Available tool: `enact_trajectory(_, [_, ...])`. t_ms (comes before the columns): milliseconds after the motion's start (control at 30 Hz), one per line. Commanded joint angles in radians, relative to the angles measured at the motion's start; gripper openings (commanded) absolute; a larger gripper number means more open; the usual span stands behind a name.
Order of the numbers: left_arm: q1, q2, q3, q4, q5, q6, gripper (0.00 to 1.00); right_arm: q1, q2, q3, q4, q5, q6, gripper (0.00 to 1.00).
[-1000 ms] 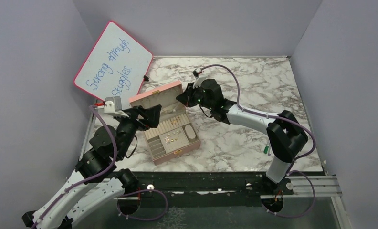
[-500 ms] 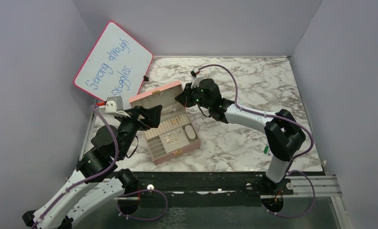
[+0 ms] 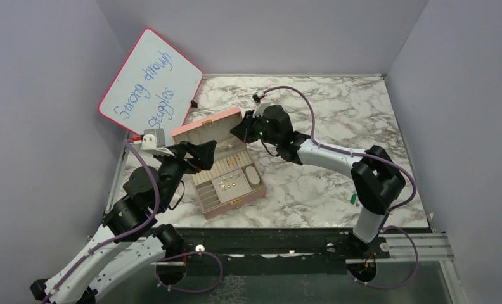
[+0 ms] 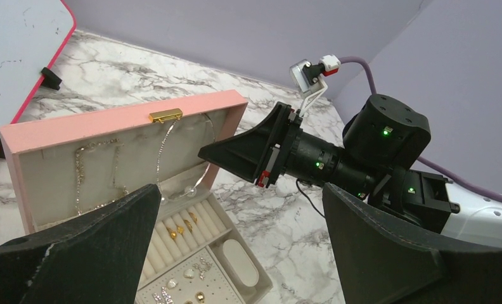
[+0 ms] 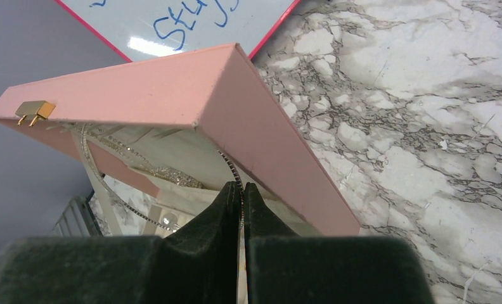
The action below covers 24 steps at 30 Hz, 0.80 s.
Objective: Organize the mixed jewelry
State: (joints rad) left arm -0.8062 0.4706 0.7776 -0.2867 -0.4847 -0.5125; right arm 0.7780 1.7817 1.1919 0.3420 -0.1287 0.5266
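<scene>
Your right gripper (image 5: 241,190) stands at the raised lid (image 5: 172,95) of the pink box (image 3: 231,205), jaws closed to a hairline on a thin chain (image 5: 229,168) that hangs inside the lid. Your left gripper (image 4: 241,190) hovers over the tray's near-left side, jaws wide apart and holding nothing. The jewelry lies in the tray: gold rings (image 4: 180,230) in the ring rolls, studs (image 4: 188,273) in the compartment in front of them. The main risk, in my judgement, is a pull away from the lid. It would draw the chain taut, which could tip the lid shut, slide the light box or snag the other chains (image 4: 78,171) hanging beside it. The fingertips sit just beside the lid's edge, so a sideways move would knock it. The whiteboard (image 3: 148,82) crowds the far-left corner. Open marble of the table (image 3: 337,114) lies to the right — the safer way out.
</scene>
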Motion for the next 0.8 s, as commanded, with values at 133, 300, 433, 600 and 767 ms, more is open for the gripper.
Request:
enact_trajectory(133, [0.002,-0.001,-0.012,0.002,-0.006,-0.006,0.99,0.021,-0.008,0.024,-0.005,0.024,0.004,0.13])
enact_trajectory(300, [0.001,0.001,-0.014,0.003,-0.005,-0.008,0.99,0.036,0.000,0.044,-0.041,0.079,0.013,0.16])
enact_trajectory(433, [0.001,-0.001,-0.014,0.002,-0.005,-0.008,0.99,0.036,0.007,0.053,-0.088,0.157,0.015,0.17])
enact_trajectory(600, [0.001,-0.002,-0.022,0.001,0.000,-0.010,0.99,0.035,-0.009,0.034,-0.125,0.238,0.041,0.33])
enact_trajectory(767, [0.001,0.004,-0.030,-0.003,0.008,-0.024,0.99,0.036,-0.064,0.007,-0.153,0.264,0.120,0.44])
